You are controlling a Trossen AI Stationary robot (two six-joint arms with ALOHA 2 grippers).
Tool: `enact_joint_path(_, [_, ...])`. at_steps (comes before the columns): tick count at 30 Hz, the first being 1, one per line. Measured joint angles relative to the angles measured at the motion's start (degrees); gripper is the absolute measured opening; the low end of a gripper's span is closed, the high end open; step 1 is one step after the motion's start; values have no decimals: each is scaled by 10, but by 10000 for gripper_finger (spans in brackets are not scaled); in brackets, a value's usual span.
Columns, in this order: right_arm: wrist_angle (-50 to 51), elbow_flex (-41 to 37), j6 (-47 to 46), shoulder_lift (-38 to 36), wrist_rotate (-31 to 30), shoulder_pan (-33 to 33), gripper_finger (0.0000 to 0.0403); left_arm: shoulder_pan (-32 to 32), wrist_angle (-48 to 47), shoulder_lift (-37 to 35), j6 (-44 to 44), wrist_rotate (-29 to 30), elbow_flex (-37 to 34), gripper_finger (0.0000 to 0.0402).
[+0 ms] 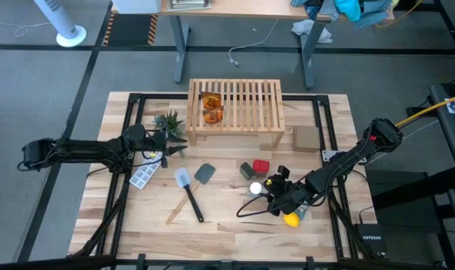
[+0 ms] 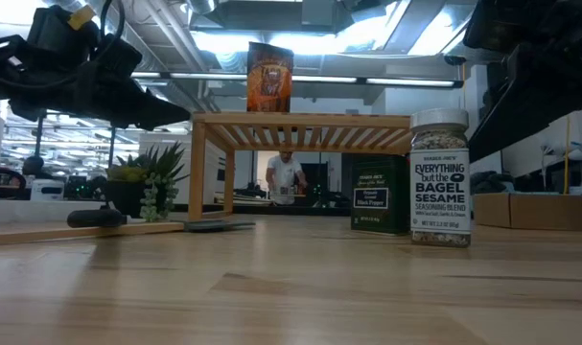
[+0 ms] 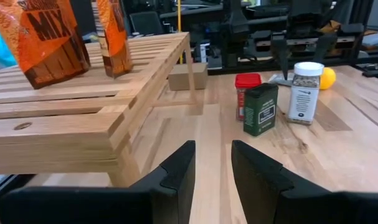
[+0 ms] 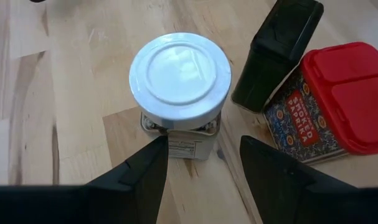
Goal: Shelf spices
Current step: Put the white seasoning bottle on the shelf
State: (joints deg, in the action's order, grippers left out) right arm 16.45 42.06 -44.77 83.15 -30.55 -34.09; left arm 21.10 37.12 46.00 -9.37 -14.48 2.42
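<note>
Right pincer point(image 4: 203, 163): open, poised above the white-capped bagel-seasoning bottle point(image 4: 180, 81), label mostly hidden. Black pepper tin point(image 4: 277, 50) and red paprika box point(image 4: 329, 102) touch beside it, cropped. Left pincer point(image 3: 212, 165): open, empty, beside the shelf point(image 3: 108, 99) holding two orange packets point(image 3: 42, 37).

Right gripper point(image 1: 266, 189) fingers apart, tilted down; left gripper point(image 1: 169, 145) fingers parted.

Floor point(image 1: 32, 90): grey, crossed by dark seams, surrounding the desk point(image 1: 212, 225).
Second table point(image 1: 234, 9): light wood top on grey legs, beyond the desk's far edge.
Fan base point(image 1: 70, 35): white, on the floor left of the second table.
Cable point(image 1: 249, 46): white, loose on the floor under the second table.
Ceiling lights point(image 2: 367, 43): bright strips above the desk.
Person point(image 2: 286, 177): standing far behind the desk.
</note>
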Motion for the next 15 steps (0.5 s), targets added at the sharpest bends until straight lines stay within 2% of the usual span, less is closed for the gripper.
enact_joint_path(8, [-1,0,0,0,1,0,207,0,-25,0,56,0,0,98])
enact_joint_path(15, [-1,0,1,0,1,0,207,0,-84,0,60,1,0,98])
